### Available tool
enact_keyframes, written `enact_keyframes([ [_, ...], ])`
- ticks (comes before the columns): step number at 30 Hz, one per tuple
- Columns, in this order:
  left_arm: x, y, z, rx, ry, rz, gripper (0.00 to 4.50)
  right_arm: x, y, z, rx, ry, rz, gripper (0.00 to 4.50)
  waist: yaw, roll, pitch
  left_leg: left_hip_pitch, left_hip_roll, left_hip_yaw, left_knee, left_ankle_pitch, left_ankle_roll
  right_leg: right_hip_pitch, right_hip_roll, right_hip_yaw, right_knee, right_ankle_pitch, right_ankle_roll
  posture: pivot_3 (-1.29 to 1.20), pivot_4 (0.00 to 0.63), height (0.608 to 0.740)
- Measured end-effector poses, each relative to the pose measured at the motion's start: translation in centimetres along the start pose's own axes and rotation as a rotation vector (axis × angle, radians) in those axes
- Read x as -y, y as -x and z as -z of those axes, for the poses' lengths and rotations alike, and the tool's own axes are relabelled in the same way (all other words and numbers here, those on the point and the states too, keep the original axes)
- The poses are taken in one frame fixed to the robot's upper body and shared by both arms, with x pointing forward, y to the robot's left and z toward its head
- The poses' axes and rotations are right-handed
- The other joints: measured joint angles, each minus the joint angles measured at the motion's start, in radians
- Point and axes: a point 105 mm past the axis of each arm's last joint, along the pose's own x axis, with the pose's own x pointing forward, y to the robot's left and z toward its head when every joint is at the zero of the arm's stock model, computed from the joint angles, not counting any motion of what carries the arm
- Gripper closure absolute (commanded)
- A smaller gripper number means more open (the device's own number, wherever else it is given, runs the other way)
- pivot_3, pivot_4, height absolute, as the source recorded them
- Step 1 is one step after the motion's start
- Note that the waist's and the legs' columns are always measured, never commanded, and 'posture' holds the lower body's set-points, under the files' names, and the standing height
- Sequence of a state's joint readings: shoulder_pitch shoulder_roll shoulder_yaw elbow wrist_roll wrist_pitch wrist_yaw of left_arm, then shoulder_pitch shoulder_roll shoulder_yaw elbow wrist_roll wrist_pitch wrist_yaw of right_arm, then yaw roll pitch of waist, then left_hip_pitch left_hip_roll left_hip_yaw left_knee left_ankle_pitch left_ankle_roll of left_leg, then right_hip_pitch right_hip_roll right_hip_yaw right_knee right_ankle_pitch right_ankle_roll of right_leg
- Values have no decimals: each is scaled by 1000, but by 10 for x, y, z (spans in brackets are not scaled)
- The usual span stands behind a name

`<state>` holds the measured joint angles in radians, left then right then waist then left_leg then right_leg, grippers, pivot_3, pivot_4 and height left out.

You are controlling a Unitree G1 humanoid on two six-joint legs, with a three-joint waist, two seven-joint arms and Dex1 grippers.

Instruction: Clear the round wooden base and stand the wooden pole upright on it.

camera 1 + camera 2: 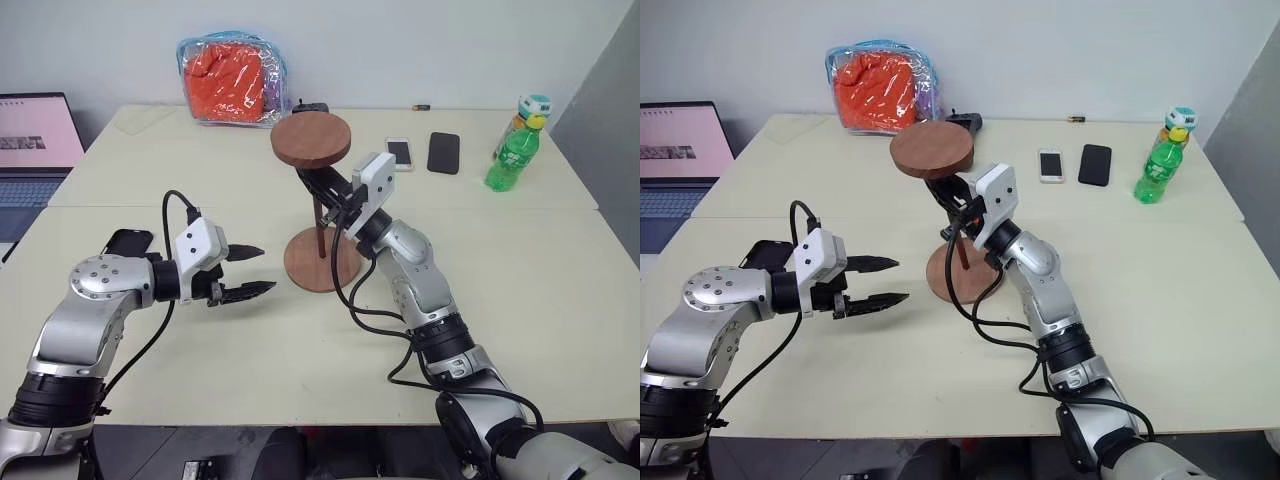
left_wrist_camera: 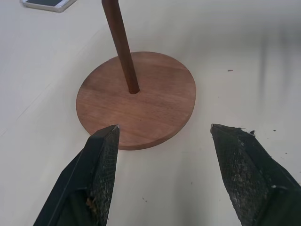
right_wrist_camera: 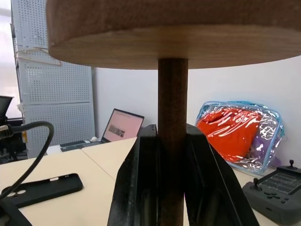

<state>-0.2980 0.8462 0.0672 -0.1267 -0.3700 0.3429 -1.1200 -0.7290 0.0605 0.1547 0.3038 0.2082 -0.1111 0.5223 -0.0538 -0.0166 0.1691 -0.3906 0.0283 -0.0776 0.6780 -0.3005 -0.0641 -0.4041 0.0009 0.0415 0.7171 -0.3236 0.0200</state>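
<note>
Left eye view. Surface: pale cream table (image 1: 520, 300) made of joined panels, with a white wall behind. Upper left: clear bag of orange cloth (image 1: 232, 80). Far left edge: open laptop (image 1: 35, 135). Upper right: white phone (image 1: 398, 152), black phone (image 1: 443, 152), green bottle (image 1: 513, 152). Centre: round wooden base (image 1: 322, 260) flat on the table, with the wooden pole (image 1: 319, 222) standing upright in its middle and the pole's smaller disc (image 1: 311, 139) on top. My right gripper (image 1: 328, 192) reaches in from the lower right and is clamped on the pole just under that disc. My left gripper (image 1: 245, 272) sits left of centre, fingers spread, holding nothing, near the base but apart from it. A black phone case (image 1: 128, 241) lies behind the left arm.

Right eye view. Same layout; a dark handheld controller (image 1: 964, 121) shows behind the top disc, and a small pen-like item (image 1: 1074, 119) lies near the far edge.

Left wrist view. The base fills the middle of the frame, the pole rising from its centre hole. My two black fingertips (image 2: 101, 155) stand wide apart at lower left and lower right, short of the base rim.

Right wrist view. The pole runs vertically through the centre, pinched between my two fingers (image 3: 141, 183), with the disc's underside across the top. Laptop at middle left, bag at right, controller at lower right, phone case at lower left.
</note>
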Motion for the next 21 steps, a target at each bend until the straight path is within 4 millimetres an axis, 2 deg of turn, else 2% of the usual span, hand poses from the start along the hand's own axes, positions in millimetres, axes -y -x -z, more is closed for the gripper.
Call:
enact_keyframes([
  [8, -1, 0, 0, 0, 0, -14, 1279, -4, 2, 7, -34, 25, -2, 4248, 0, 1, -11, 1, 0, 0, 0, 0, 0, 1, 0, 0, 0, 0, 0, 0, 150, 740],
  [15, -1, -2, 0, 3, 6, -13, 1279, -2, 9, 14, -56, 25, 26, 4248, 12, 2, -12, 30, -2, 0, -12, -1, 1, 29, 2, 1, -11, -1, 0, 0, 150, 740],
  [21, 1, -4, 1, 2, 8, -5, 1279, -1, 9, 12, -58, 20, 29, 4248, 15, 3, -12, 31, -1, -2, -14, -1, 1, 31, 3, 1, -15, -1, 0, 0, 150, 740],
])
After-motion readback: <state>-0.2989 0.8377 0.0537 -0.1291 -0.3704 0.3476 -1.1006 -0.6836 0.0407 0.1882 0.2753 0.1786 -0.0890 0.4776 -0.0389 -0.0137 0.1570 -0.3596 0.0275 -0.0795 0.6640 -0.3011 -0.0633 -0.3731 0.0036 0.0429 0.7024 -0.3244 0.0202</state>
